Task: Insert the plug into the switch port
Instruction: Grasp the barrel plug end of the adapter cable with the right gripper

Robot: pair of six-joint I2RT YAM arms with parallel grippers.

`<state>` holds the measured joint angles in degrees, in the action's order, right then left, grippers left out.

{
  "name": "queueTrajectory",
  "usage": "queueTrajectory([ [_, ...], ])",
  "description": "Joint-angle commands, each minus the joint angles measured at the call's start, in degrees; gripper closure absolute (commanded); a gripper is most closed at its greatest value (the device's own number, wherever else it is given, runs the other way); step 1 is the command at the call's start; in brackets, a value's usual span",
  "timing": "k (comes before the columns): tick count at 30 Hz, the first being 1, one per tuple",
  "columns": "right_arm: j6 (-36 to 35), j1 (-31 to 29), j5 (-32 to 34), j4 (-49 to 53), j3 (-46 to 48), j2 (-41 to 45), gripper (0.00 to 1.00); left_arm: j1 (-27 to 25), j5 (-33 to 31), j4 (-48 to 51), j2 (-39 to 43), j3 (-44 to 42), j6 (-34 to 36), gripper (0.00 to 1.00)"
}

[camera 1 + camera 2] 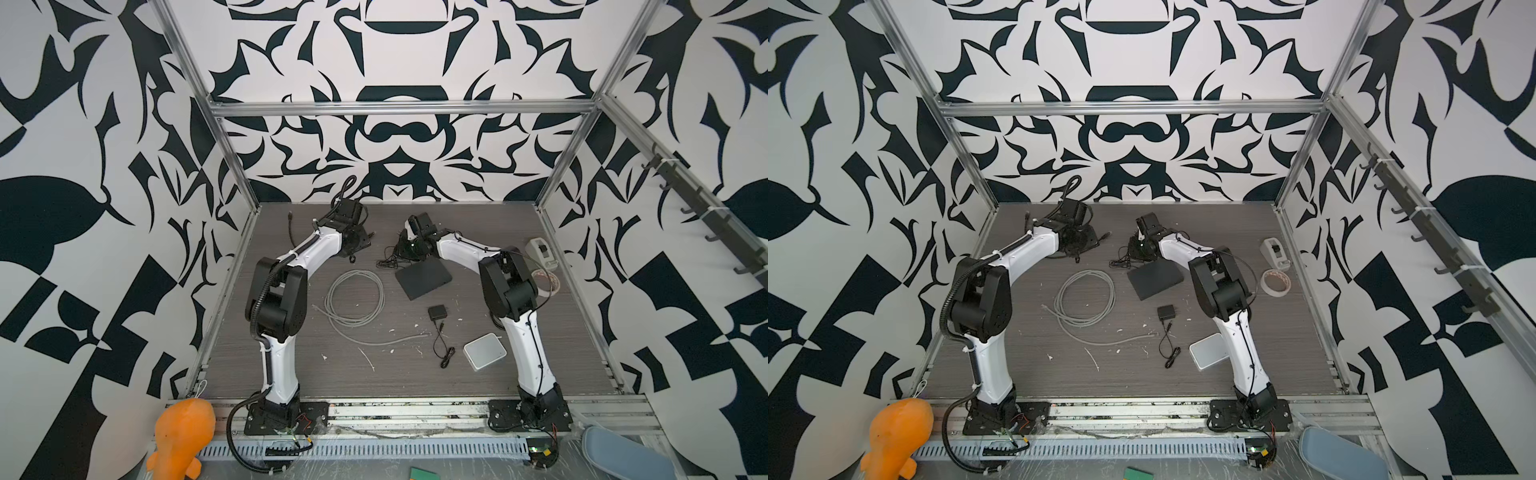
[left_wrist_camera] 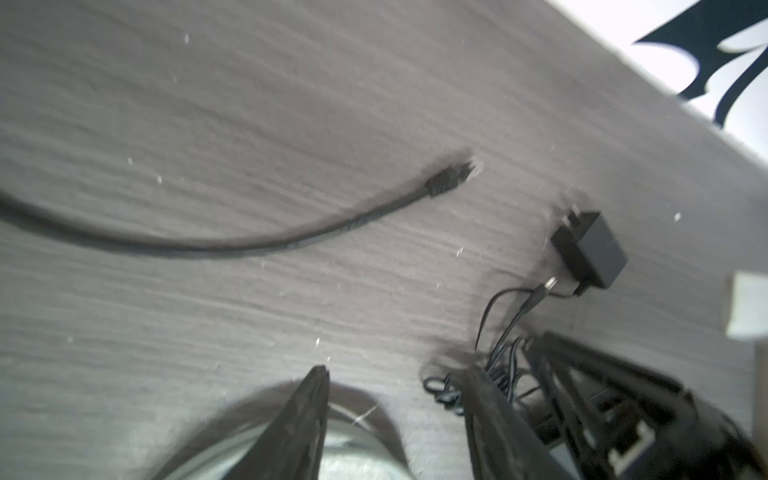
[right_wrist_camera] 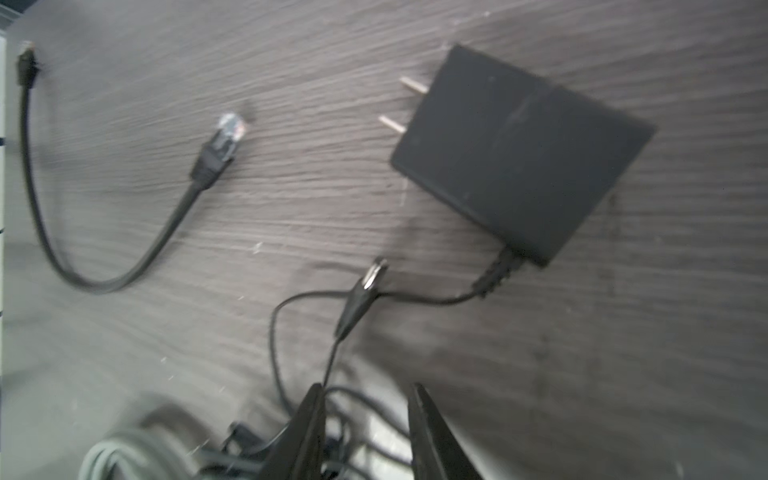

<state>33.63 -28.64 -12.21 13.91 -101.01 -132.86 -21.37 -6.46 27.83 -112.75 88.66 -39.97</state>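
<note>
The flat black box with the switch port lies mid-table in both top views; its edge sockets do not show. My right gripper hangs open over a tangle of thin black cord behind the box. Ahead of it lie a small barrel plug, its black pronged adapter and a black cable's clear-tipped network plug. My left gripper is open and empty, low over the table just left of the right one. That same network plug lies well ahead of it.
A grey cable coil lies left of the black box. A second black adapter with its cord and a white rounded box sit nearer the front. A tape dispenser and tape roll stand by the right rail.
</note>
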Motion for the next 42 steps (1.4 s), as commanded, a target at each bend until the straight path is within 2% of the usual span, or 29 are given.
queueTrajectory([
  [1, 0.0, -0.2, 2.1, -4.2, -2.8, 1.6, 0.62, 0.1, -1.1, 2.0, 3.1, -1.5, 0.4, 0.44],
  [9, 0.2, -1.3, 1.3, -4.6, -6.1, -1.7, 0.62, 0.0, -1.3, 2.2, 3.1, -1.7, 0.6, 0.44],
  [18, 1.1, -1.5, 1.9, -2.2, -6.9, -4.4, 0.70, 0.0, -2.4, 3.3, 3.1, -0.3, 1.8, 0.44],
  [24, 0.8, -1.5, 3.4, 0.3, -8.2, -3.7, 0.65, 0.1, -2.8, 3.8, 2.8, 0.7, 2.1, 0.44],
  [27, -0.9, -1.7, 4.9, 3.3, -11.8, -5.1, 0.73, 0.0, -2.9, 4.3, 2.8, 1.3, 2.4, 0.44],
  [30, -2.9, -2.4, 4.8, 7.9, -16.2, -7.8, 0.75, 0.1, -3.3, 5.2, 2.9, 1.8, 2.8, 0.44],
  [34, -3.0, -3.4, 6.0, 7.1, -13.9, -9.5, 0.77, 0.0, -3.9, 6.6, 3.0, 2.7, 2.9, 0.44],
  [38, -3.4, -3.6, 7.0, 6.5, -11.6, -8.4, 0.85, 0.1, -4.1, 7.0, 3.6, 2.7, 2.7, 0.44],
  [42, -6.9, -3.5, 5.7, 4.5, -11.4, -5.7, 0.93, 0.0, -3.6, 7.9, 3.3, 3.9, 2.6, 0.44],
])
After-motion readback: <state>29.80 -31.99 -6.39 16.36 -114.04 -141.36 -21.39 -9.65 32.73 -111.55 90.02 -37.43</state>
